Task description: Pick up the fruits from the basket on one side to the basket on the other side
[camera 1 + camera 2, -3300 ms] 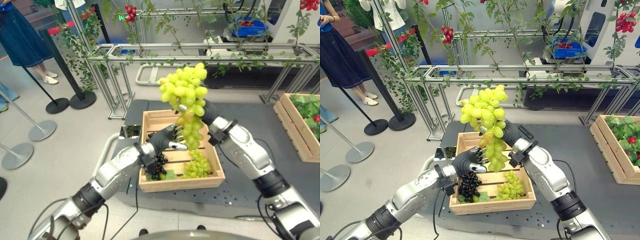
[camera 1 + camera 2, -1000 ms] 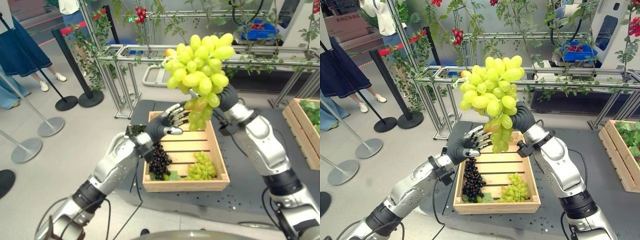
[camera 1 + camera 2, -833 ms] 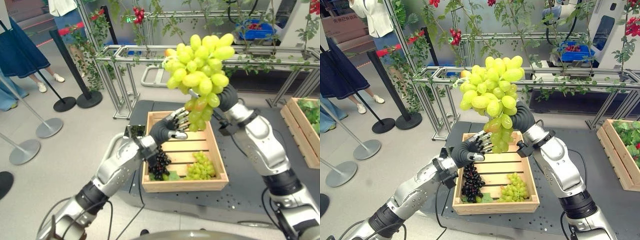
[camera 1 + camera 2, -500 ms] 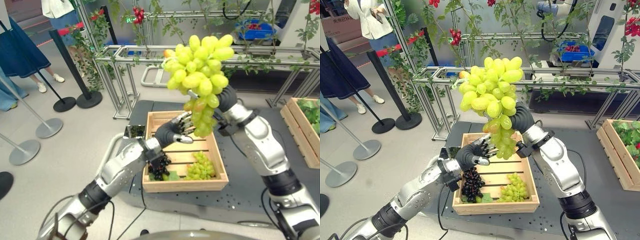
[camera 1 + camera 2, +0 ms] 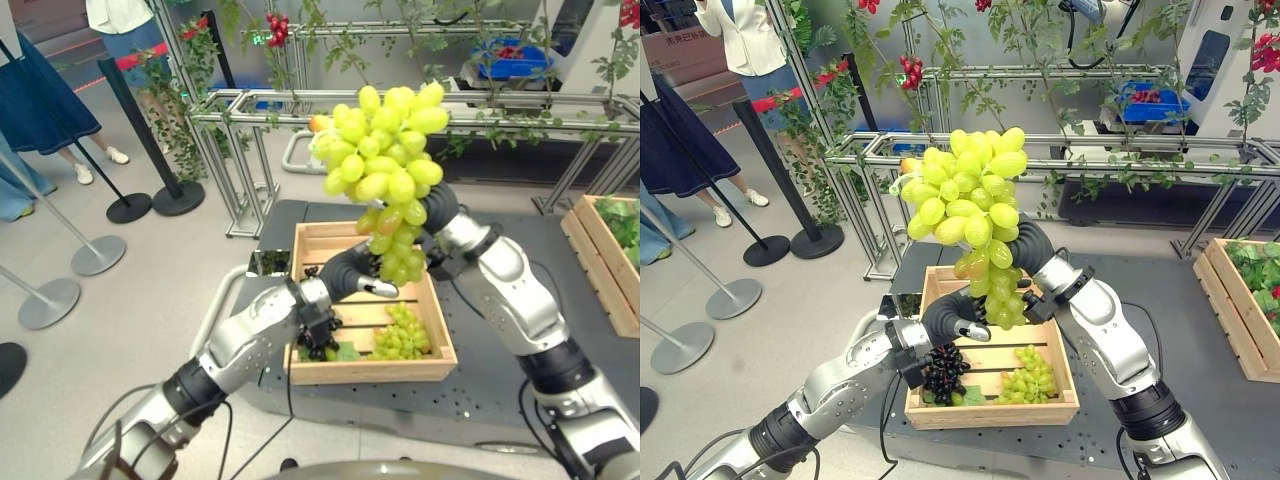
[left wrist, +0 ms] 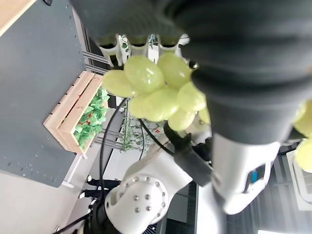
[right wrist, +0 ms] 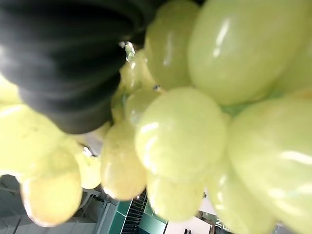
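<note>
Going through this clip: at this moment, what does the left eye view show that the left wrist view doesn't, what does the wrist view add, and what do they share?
Left eye view: the near wooden crate holding dark grapes and a smaller green bunch, plus a stanchion and a person standing behind.
Left wrist view: the lowest grapes seen from close up, right against the left hand.
Both: the big green grape bunch raised at the right hand, and the far crate of leaves.
</note>
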Tool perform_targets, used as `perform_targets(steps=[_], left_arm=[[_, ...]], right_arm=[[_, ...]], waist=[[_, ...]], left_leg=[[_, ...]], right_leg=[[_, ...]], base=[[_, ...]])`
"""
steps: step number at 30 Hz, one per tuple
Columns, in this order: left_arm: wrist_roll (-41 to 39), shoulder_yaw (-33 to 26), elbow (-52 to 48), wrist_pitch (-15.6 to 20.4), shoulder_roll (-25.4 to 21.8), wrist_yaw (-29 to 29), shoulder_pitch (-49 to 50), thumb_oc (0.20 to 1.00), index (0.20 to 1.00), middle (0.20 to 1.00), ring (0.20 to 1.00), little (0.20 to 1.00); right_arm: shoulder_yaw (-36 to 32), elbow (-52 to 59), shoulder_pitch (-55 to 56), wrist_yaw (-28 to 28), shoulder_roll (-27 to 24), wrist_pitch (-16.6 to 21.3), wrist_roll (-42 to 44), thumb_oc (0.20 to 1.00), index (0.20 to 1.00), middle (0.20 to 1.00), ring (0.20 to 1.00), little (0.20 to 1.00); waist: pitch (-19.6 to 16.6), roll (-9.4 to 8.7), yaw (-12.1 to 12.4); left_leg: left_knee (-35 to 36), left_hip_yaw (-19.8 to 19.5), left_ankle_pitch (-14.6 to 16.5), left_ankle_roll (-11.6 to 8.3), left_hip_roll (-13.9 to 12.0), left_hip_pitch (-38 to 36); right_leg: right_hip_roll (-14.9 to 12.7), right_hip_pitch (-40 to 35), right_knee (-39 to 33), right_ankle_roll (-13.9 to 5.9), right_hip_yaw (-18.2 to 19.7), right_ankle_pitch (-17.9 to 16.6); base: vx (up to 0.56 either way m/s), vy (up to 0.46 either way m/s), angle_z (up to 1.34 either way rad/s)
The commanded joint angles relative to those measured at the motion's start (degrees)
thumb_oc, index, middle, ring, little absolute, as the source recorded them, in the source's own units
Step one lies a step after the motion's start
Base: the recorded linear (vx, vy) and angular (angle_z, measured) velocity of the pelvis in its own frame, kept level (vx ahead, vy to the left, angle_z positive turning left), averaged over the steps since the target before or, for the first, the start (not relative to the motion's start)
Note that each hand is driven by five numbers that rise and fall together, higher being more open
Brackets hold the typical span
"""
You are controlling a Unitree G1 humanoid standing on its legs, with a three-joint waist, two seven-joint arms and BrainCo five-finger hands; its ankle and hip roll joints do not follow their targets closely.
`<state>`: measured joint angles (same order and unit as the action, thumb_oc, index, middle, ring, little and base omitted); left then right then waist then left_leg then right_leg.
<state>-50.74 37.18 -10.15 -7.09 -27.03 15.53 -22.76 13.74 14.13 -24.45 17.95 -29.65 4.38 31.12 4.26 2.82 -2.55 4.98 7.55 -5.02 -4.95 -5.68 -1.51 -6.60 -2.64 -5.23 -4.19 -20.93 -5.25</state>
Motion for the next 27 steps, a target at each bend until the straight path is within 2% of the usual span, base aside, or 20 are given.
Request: perform_targets(steps=[1,15,16,18,27], left_arm=[[1.0,-0.5,-2.4,2.8,0.1,2.0,-6.3,1.000,1.000,1.000,1.000,1.000],[-3.1,-1.3,-3.1,2.3,1.0,1.1,-3.1,1.000,1.000,1.000,1.000,1.000],[-3.4,-1.1,-3.1,2.0,1.2,1.2,-2.9,0.809,0.809,0.809,0.809,0.809],[-3.9,-1.0,-3.1,1.9,1.6,1.0,-2.4,0.216,0.216,0.216,0.216,0.216],[-3.9,-0.5,-2.4,1.9,2.2,0.7,-2.0,0.200,0.200,0.200,0.200,0.200]], right_arm=[[-3.2,1.7,-4.3,0.0,3.0,2.3,3.2,0.200,0.200,0.200,0.200,0.200],[-4.8,1.8,-2.7,-1.0,3.8,3.2,3.1,0.200,0.200,0.200,0.200,0.200],[-4.9,1.8,-2.7,-1.1,3.9,3.1,3.1,0.200,0.200,0.200,0.200,0.200],[-5.0,1.9,-2.8,-1.3,4.0,3.4,3.1,0.200,0.200,0.200,0.200,0.200],[-4.9,1.8,-3.4,-2.0,3.5,3.8,2.2,0.200,0.200,0.200,0.200,0.200]], waist=[[-0.8,-3.11,-0.8],[-1.0,-2.99,-1.1],[-0.9,-2.98,-1.1],[-0.9,-3.02,-1.1],[-1.0,-3.01,-1.3]], left_leg=[[-1.6,0.5,5.5,1.36,1.5,-2.5],[-1.5,0.7,5.6,1.53,1.5,-2.6],[-1.6,0.7,5.6,1.57,1.5,-2.6],[-1.5,0.8,5.6,1.59,1.5,-2.5],[-1.5,0.9,5.7,1.60,1.5,-2.6]], right_leg=[[-2.6,-2.3,1.6,-4.50,-0.2,5.0],[-2.6,-2.2,1.6,-4.58,0.2,5.0],[-2.6,-2.1,1.7,-4.59,0.2,5.0],[-2.6,-2.2,1.6,-4.60,0.3,4.9],[-2.6,-1.9,1.7,-4.56,0.5,4.9]], base=[[0.00,0.000,0.00],[0.00,0.000,0.00],[0.00,0.000,0.00],[0.00,0.000,0.00],[0.00,0.000,0.00]])
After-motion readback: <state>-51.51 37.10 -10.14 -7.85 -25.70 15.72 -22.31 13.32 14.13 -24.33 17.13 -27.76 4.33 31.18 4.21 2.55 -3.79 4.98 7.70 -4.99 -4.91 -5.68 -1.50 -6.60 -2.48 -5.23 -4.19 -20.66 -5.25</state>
